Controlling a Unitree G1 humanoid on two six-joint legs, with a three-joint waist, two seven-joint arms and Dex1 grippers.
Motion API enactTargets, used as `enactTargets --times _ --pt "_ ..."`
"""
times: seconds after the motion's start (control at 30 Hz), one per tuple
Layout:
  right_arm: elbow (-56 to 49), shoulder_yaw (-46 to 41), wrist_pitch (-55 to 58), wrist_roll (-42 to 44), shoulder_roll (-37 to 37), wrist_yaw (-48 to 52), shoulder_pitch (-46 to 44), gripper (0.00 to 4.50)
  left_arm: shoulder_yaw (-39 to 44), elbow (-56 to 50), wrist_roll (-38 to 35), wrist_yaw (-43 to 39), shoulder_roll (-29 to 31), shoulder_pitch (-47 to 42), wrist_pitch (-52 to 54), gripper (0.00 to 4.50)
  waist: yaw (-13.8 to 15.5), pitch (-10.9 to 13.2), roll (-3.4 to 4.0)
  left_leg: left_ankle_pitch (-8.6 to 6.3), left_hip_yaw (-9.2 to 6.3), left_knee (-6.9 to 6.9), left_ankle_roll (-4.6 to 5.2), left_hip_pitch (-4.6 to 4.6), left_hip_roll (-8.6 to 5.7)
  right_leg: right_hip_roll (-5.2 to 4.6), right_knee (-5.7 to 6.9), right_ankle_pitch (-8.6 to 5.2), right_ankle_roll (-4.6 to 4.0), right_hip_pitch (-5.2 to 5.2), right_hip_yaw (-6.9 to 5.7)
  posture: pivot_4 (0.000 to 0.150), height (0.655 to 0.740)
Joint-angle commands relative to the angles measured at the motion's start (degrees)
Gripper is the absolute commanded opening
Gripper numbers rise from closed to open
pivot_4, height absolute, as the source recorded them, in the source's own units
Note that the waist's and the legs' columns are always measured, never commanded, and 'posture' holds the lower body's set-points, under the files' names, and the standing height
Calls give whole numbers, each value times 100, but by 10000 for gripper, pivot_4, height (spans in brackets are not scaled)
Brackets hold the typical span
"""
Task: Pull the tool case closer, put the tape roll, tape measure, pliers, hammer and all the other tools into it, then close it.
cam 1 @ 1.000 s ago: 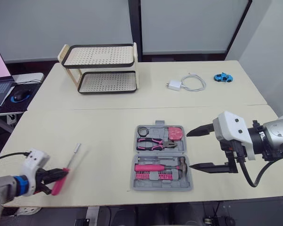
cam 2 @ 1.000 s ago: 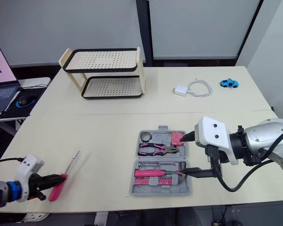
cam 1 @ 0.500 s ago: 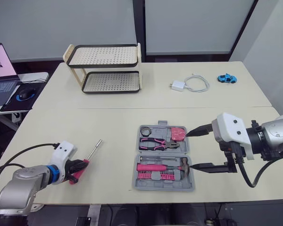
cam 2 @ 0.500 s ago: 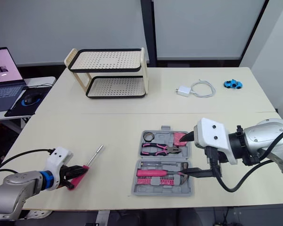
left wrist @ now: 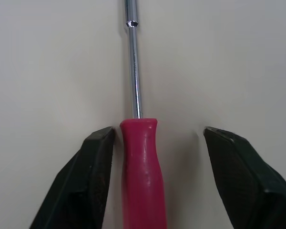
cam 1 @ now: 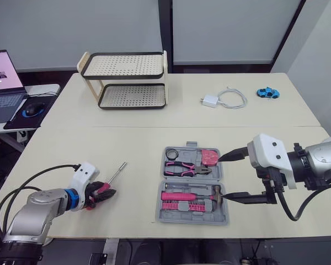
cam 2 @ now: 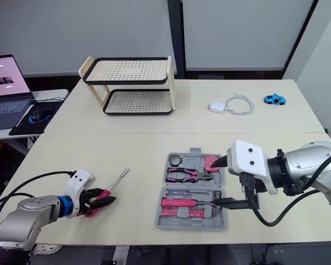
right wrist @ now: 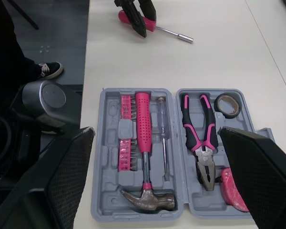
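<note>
Your left gripper [cam 1: 106, 193] has brought the screwdriver [left wrist: 139, 176] nearer the tool case [right wrist: 108, 157] and now sits open astride its pink handle on the counter [cam 1: 127, 149], your right gripper [cam 1: 222, 178] open beside the case.

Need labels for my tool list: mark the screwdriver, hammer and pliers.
screwdriver [left wrist: 139, 181], left wrist view, on its pink handle.
hammer [right wrist: 143, 124], right wrist view, on its pink grip.
pliers [right wrist: 202, 155], right wrist view, where the handles meet the head.
</note>
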Motion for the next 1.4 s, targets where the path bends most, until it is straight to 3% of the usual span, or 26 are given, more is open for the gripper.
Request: enactTargets --times 0.03,0.07,0.6,0.97,1.4 --pt "-151 -214 -9 63 -36 -109 8 45000 310 8 -78 -214 276 225 -163 42342 -8 2 -4 0 0 -1 0 0 2 0 -1 0 0 0 0 1500 7400" --pt "-159 -219 -10 72 -15 -138 11 45000 378 5 -101 -308 361 301 -242 44637 -17 3 -5 0 0 -1 0 0 3 1 -1 0 0 -1 0 1500 7400" --pt "-272 -162 -121 138 361 -422 47 45000 1371 502 -399 -795 331 1045 -1598 44637 -114 10 -18 -3 0 -10 2 -8 7 -2 -26 1 -2 -2 0 1500 7400" --pt "-314 -112 -96 128 399 -448 35 45000 924 507 -191 -261 -182 706 -1657 44637 -112 11 -23 -3 0 -9 2 -8 5 -1 -26 2 0 0 -1 1500 7400" --pt "-324 -95 -57 120 379 -470 19 45000 443 636 96 82 -251 370 -1442 44637 -113 11 -23 -3 0 -9 2 -8 5 2 -25 3 0 -1 -2 1500 7400"
